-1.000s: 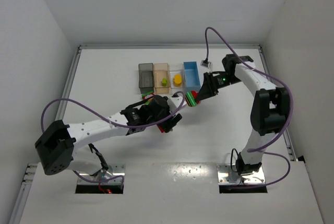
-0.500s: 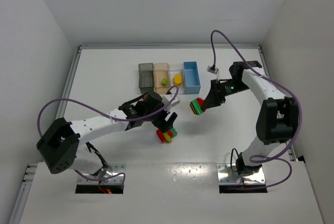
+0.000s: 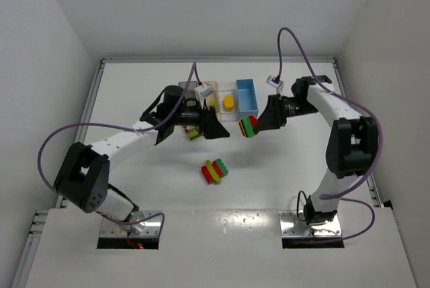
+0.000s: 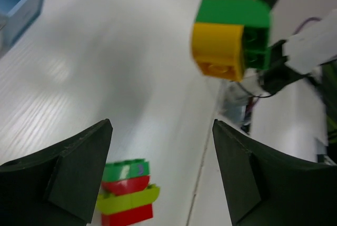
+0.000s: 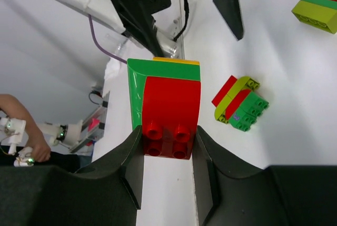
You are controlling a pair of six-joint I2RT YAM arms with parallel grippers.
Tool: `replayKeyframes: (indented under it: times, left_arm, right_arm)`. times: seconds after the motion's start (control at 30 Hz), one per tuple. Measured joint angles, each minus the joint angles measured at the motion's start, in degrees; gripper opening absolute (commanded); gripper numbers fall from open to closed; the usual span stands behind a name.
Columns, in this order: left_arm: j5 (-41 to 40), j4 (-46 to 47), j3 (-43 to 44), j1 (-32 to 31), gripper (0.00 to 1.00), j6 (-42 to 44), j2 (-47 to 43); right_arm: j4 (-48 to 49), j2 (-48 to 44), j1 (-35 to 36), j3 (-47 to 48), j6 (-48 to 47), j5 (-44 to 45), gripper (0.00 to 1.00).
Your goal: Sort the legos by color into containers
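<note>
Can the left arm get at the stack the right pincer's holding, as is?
Probably yes: the left pincer is open and faces the stack, whose yellow end sticks out free of the right pincer, with nothing between them.

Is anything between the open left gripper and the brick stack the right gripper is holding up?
Nothing visible. The left gripper, open and empty, faces the red-green-yellow stack gripped by the right gripper, with only a clear gap between. The second stack lies on the table, off that line.
</note>
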Motion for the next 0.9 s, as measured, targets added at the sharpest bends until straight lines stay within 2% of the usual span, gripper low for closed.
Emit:
replayKeyframes:
  times: [0.13, 0.27, 0.67, 0.73, 0.9]
  left_arm:
    - [8.5, 8.35, 0.81, 1.33, 0.81, -7.08, 2.89]
    - [12.55, 14.14, 2.19, 1.36, 0.8, -11.8, 4.87]
    - [14.43, 18.88, 4.7, 1.07, 0.76, -15.85, 8.59]
    - [14.38, 19.1, 5.03, 0.87, 0.72, -15.96, 9.03]
    - [14.82, 19.06, 5.57, 0.17, 0.49, -16.04, 9.42]
  right_arm:
    - [-0.09, 1.9, 0.17, 0.5, 0.02, -0.9, 0.02]
    - [-0.09, 2.78, 0.33, 1.18, 0.11, -1.25, 0.02]
    - [-0.11, 2.78, 3.98, 1.92, 0.55, -1.97, 0.02]
    - [-0.11, 2.78, 4.13, 2.27, 0.59, -2.1, 0.02]
    - [0.22, 2.78, 4.11, 2.86, 0.68, -1.66, 0.02]
